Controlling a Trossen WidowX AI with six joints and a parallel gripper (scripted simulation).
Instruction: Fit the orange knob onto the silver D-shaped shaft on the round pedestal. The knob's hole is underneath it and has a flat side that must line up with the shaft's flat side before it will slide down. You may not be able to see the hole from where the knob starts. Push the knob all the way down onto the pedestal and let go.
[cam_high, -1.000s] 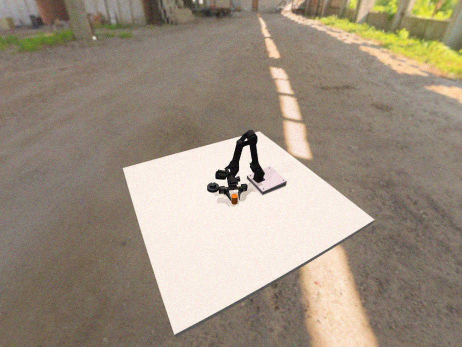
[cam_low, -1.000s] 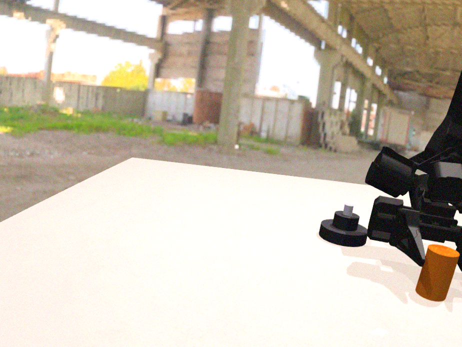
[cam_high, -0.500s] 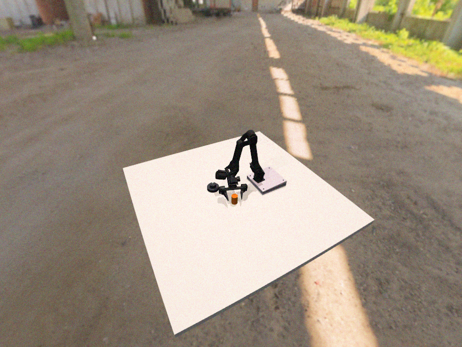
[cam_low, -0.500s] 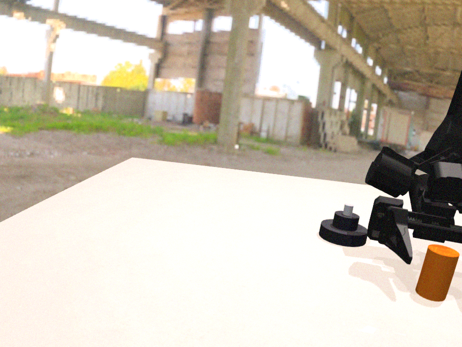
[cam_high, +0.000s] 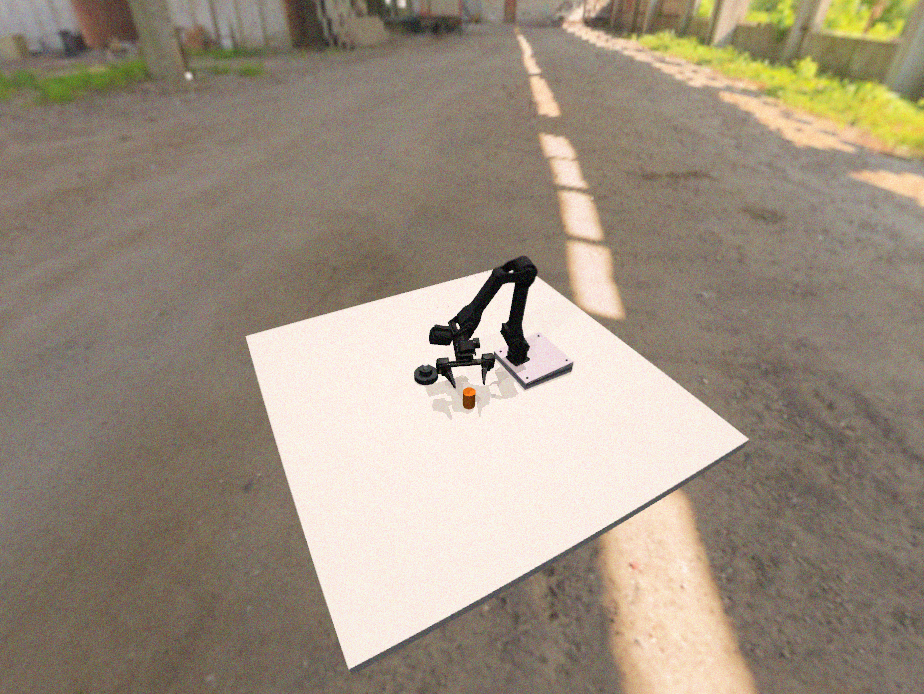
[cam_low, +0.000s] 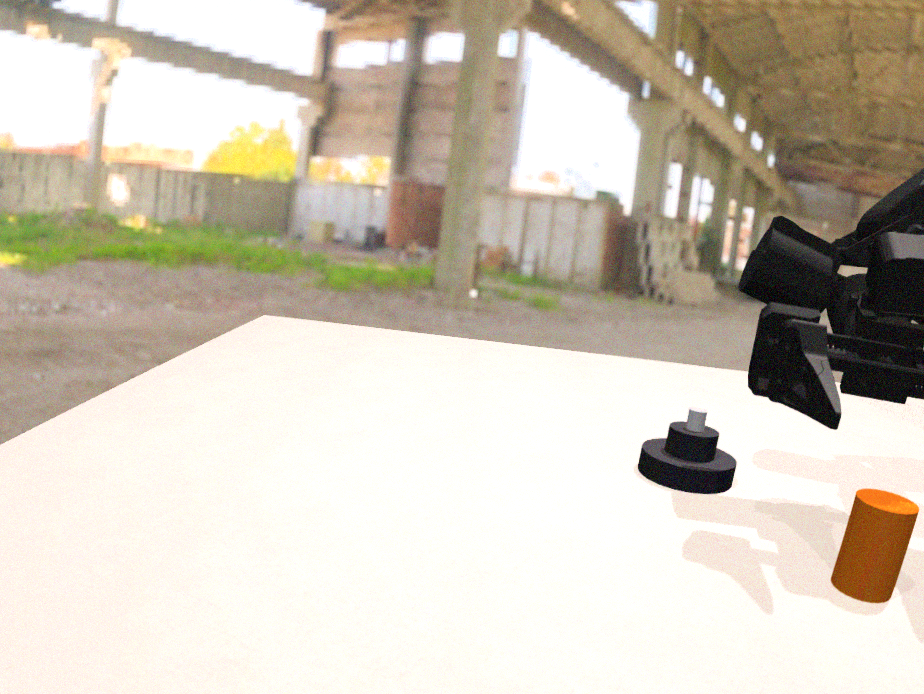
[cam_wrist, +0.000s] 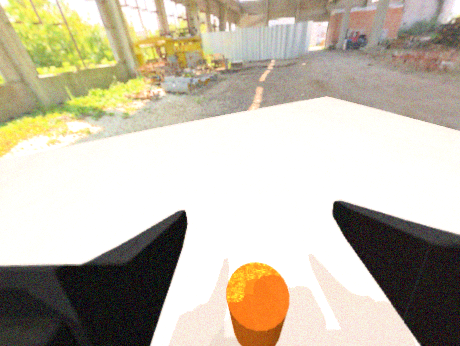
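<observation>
The orange knob (cam_high: 469, 398) (cam_low: 873, 546) (cam_wrist: 257, 300) stands upright on the white table top; its underside and hole are hidden. My gripper (cam_high: 469, 384) (cam_wrist: 259, 212) is open and empty, raised above the table. In the wrist view the knob shows low in the picture, between the lines of the two fingers and clear of both. The black round pedestal (cam_high: 425, 377) (cam_low: 687, 474) stands on the table, left of the gripper in the top view. Its silver shaft (cam_low: 696, 419) points up, bare. The flat side of the shaft cannot be made out.
The white table top (cam_high: 478, 507) (cam_low: 336, 522) (cam_wrist: 250, 160) carries everything. The arm's pale base plate (cam_high: 549, 360) lies right of the gripper in the top view. The pedestal is close to one finger's side there. Shadows of the gripper fall around the knob.
</observation>
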